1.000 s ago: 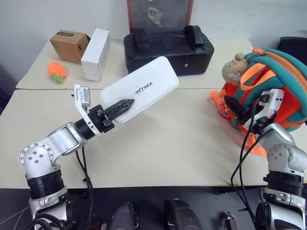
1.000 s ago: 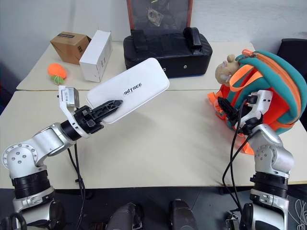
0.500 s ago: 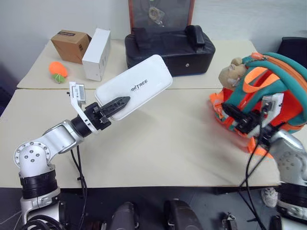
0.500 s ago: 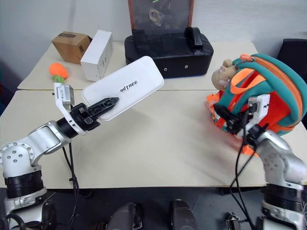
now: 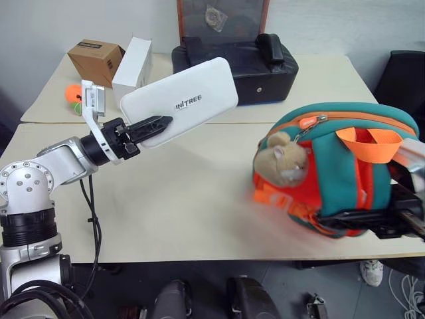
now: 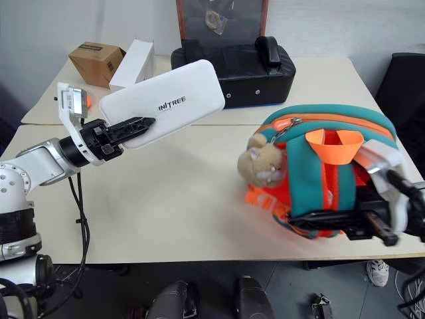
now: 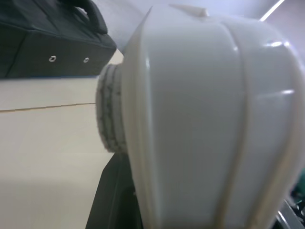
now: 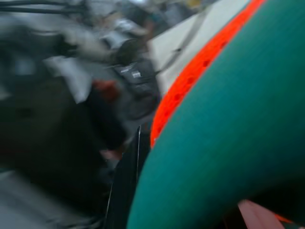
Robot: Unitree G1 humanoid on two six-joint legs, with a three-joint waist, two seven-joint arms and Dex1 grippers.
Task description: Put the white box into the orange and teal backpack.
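The white box (image 5: 189,100), flat with rounded corners and dark lettering, hangs tilted above the left half of the table, with my left gripper (image 5: 161,122) shut on its near end. It looms close in the left wrist view as well, white box (image 7: 205,119). The orange and teal backpack (image 5: 339,173) lies near the table's front right edge, teal top upward, its tan plush toy (image 5: 282,163) facing left. My right gripper (image 5: 332,217) is shut on the backpack's lower edge, its black fingers running along under it. Teal and orange fabric of the backpack (image 8: 228,119) presses against the right wrist camera.
A black rectangular case (image 5: 252,56) stands at the back middle of the far table. A brown cardboard box (image 5: 96,60), a taller white carton (image 5: 131,63) and a small orange object (image 5: 72,93) sit at the back left. A dark chair (image 5: 405,73) stands at the right.
My right gripper closed on the backpack and dragged it toward the front edge and leftward, turning it round. My left gripper lifted the white box slightly and rolled it.
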